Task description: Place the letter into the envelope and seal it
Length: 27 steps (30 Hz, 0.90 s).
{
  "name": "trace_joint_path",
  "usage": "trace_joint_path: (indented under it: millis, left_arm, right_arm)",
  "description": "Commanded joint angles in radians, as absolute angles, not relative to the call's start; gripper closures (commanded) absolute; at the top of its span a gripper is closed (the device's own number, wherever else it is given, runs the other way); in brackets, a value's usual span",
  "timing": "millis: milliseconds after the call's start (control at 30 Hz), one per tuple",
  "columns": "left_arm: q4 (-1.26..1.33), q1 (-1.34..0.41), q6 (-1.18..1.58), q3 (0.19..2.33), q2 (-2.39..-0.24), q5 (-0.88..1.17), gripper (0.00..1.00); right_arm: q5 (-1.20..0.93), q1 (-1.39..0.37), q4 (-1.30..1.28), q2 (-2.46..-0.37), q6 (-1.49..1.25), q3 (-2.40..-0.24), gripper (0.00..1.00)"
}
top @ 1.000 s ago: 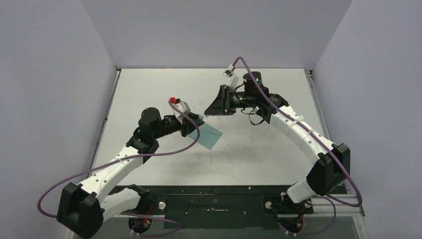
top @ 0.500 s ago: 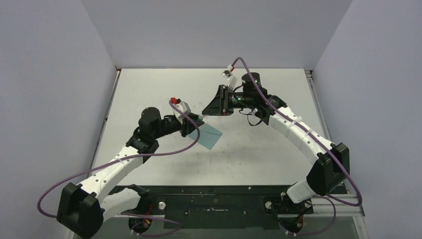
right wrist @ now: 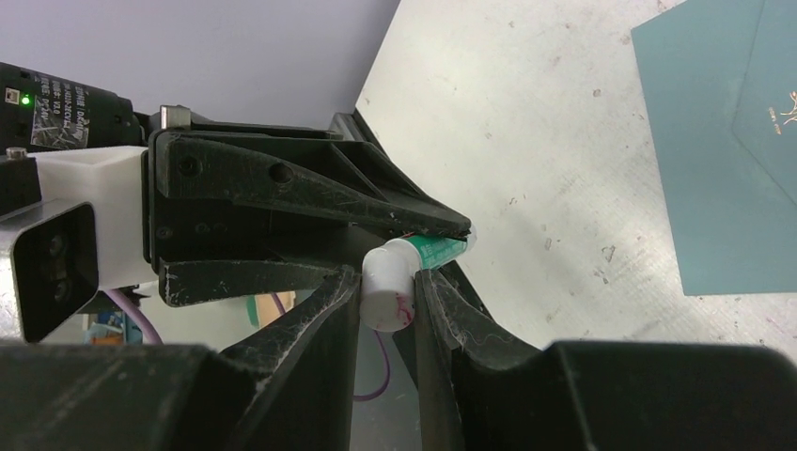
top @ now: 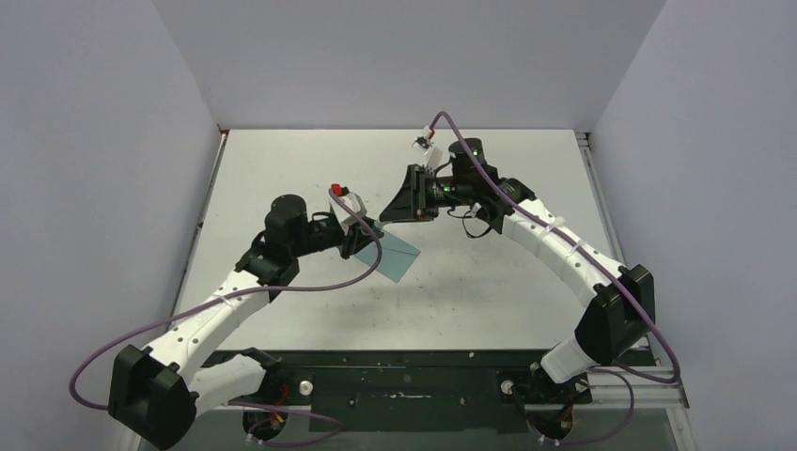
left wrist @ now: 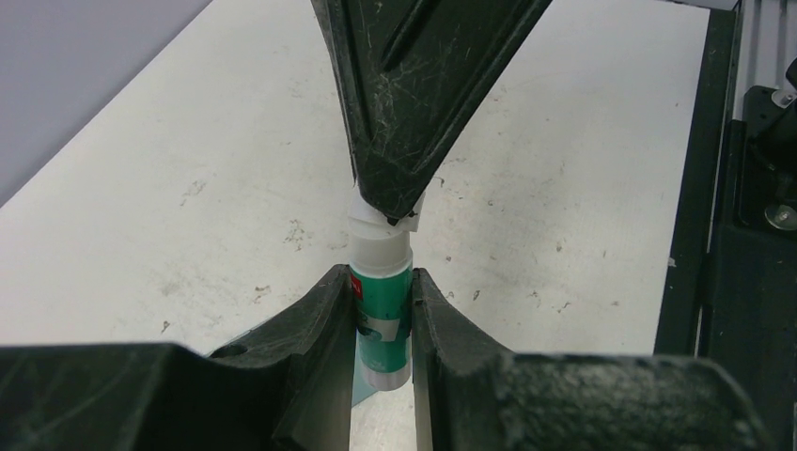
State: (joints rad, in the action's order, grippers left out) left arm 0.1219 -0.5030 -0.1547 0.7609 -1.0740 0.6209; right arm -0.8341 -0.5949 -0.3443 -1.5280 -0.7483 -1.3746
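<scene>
Left gripper (left wrist: 382, 287): jaws narrowly apart, clamped on the teal-labelled barrel of a small white plastic glue stick (left wrist: 380, 329).
Right gripper (right wrist: 387, 282): similarly narrow, pinching the stick's white end.
Flat teal paper envelope (right wrist: 724, 141): lies on the white table (top: 489, 282), beneath the left gripper.
Tan bordered paper letter: not in view.
Handling: envelope is probably light, floppy and slick, so pinch one edge.

Stock: 1 envelope (top: 399, 256); 1 glue stick (left wrist: 380, 329); 2 arms, left arm (top: 216, 315) and right arm (top: 564, 254); 2 end effectors, left end effector (left wrist: 382, 282) and right end effector (right wrist: 388, 287); 1 tabletop (top: 489, 282).
</scene>
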Motion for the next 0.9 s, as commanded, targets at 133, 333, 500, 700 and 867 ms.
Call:
trace_joint_path:
  millis: [133, 333, 500, 700, 867]
  left_arm:
    - [-0.015, -0.509, -0.341, 0.924, -1.107, 0.636, 1.0]
    - [-0.121, -0.509, -0.433, 1.003, -1.152, 0.615, 1.0]
    - [-0.169, -0.511, -0.491, 1.028, -1.161, 0.604, 1.0]
    - [-0.194, -0.513, -0.518, 1.054, -1.162, 0.601, 1.0]
    - [-0.254, -0.524, -0.561, 1.107, -1.176, 0.602, 1.0]
  right_arm:
    - [-0.823, -0.633, -0.461, -1.575, -0.714, -1.481, 0.95]
    - [-0.81, -0.636, -0.5, -1.595, -0.741, -1.52, 0.95]
    - [-0.811, -0.636, -0.489, -1.602, -0.779, -1.526, 0.95]
    - [-0.825, -0.635, -0.473, -1.614, -0.818, -1.529, 0.95]
    - [-0.842, -0.636, -0.481, -1.636, -0.856, -1.542, 0.95]
